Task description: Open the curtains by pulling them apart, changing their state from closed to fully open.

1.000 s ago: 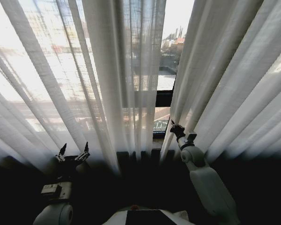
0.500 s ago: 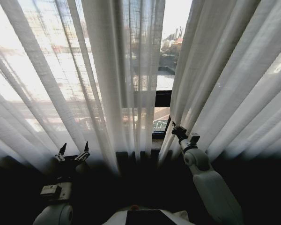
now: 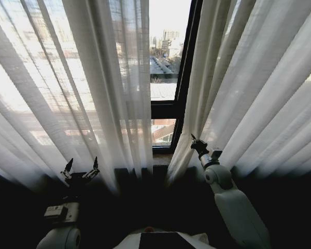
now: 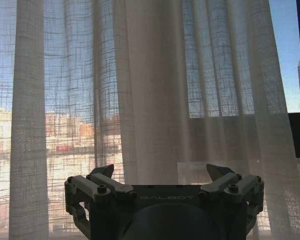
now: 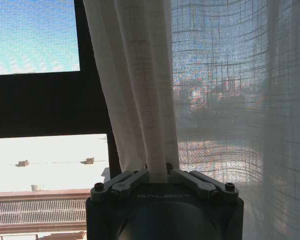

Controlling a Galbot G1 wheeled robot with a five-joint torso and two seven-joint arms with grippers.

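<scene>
In the head view, the sheer cream pleated woven curtains (image 3: 93,88) part wider than before, baring the dark window frame (image 3: 184,78). The left gripper (image 3: 81,167) hangs unclenched below the left panel; its wrist view shows fingers (image 4: 101,175) spread. In the right wrist view, the right gripper (image 5: 157,175) clamps a curtain fold.

Sheer cream-white curtains (image 3: 93,93) with a fine woven grid against a dark window frame (image 3: 184,78).

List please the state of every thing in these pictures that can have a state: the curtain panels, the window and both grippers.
Left sheer white-cream pleated curtain panel: hanging free, not gripped.
Right sheer white-cream pleated curtain panel: inner edge pinched, gathered in folds.
Gap between the panels: partly open, dark window frame exposed.
Left gripper: open, in front of the left panel, holding nothing.
Right gripper: shut on the right panel's edge.
</scene>
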